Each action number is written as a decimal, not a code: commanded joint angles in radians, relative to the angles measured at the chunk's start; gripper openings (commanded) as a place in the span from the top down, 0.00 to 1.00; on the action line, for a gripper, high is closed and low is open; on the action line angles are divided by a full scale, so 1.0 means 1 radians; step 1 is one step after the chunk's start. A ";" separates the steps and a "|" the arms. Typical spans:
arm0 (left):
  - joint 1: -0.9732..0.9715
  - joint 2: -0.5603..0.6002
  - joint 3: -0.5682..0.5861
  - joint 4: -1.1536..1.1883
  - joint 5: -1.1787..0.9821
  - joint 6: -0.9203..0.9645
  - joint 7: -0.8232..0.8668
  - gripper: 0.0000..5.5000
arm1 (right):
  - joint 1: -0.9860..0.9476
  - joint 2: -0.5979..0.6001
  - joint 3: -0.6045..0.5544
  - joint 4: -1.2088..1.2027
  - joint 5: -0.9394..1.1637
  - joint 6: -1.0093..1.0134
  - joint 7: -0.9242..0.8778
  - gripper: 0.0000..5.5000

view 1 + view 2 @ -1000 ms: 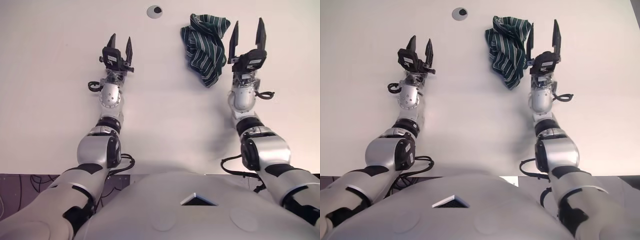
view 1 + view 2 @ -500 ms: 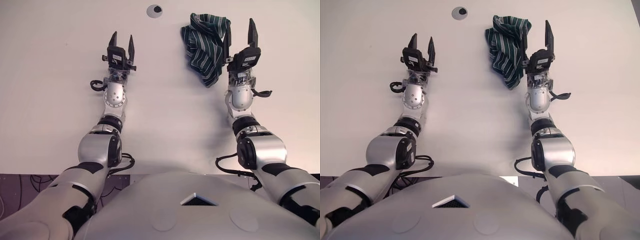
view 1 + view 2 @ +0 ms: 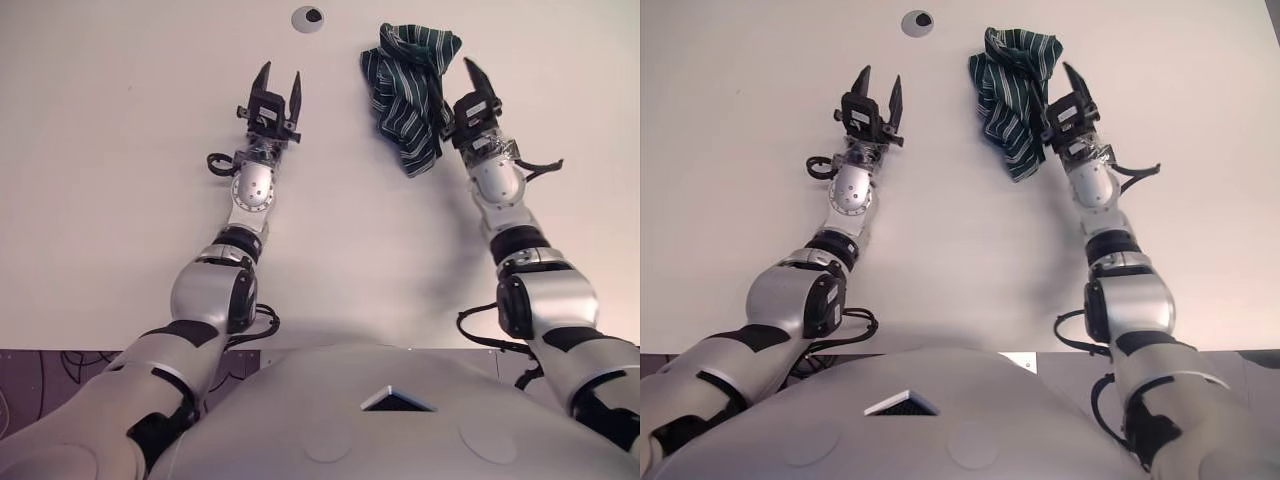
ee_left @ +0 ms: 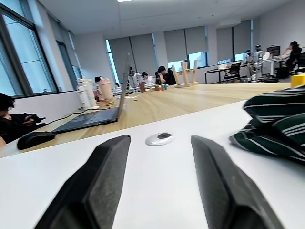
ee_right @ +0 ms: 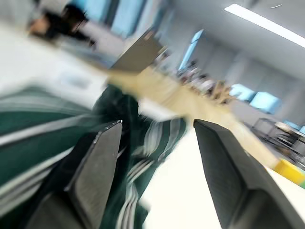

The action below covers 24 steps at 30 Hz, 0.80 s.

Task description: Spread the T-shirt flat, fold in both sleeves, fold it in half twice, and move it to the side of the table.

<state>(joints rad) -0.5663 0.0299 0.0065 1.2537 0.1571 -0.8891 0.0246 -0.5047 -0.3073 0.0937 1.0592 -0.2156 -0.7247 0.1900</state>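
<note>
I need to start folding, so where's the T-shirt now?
In the eye views the T-shirt lies crumpled on the far side of the table, just right of centre, the open right tool at its right edge and a grommet to its left.

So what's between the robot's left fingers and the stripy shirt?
Nothing, just bare white table between the left fingers and the crumpled T-shirt, as the left eye view shows. The round cap sits farther back, off that line.
</note>
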 commanded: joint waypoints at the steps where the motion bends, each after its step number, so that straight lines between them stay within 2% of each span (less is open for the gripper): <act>1: -0.029 -0.014 -0.004 0.008 0.005 0.013 0.007 0.58 | 0.042 -0.064 0.072 -0.134 -0.026 0.184 0.204 0.50; 4: -0.032 -0.021 0.021 -0.017 -0.051 -0.034 -0.069 0.58 | 0.065 -0.092 0.123 -0.243 0.014 0.304 0.434 0.50; 7: -0.023 -0.023 0.076 -0.087 -0.179 -0.104 -0.197 0.58 | 0.118 -0.100 0.155 -0.400 0.162 0.426 0.717 0.50; 11: 0.039 0.019 0.079 -0.265 -0.342 -0.103 -0.447 0.58 | 0.272 -0.209 0.224 -0.673 0.294 0.515 1.009 0.50; 16: 0.192 0.130 0.000 -0.553 -0.452 0.038 -0.730 0.58 | 0.376 -0.304 0.212 -0.832 0.366 0.561 1.115 0.50; 21: 0.250 0.240 -0.071 -0.588 -0.282 0.127 -0.753 0.58 | 0.395 -0.341 0.176 -0.872 0.381 0.567 1.114 0.50; 24: 0.303 0.279 -0.122 -0.693 -0.303 0.110 -0.853 0.58 | 0.392 -0.362 0.143 -0.871 0.376 0.572 1.105 0.50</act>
<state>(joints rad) -0.2966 0.2727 -0.0784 0.6421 -0.1370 -0.7679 -0.7573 -0.1093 -0.6361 0.2724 0.1966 0.1645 -0.1607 1.3012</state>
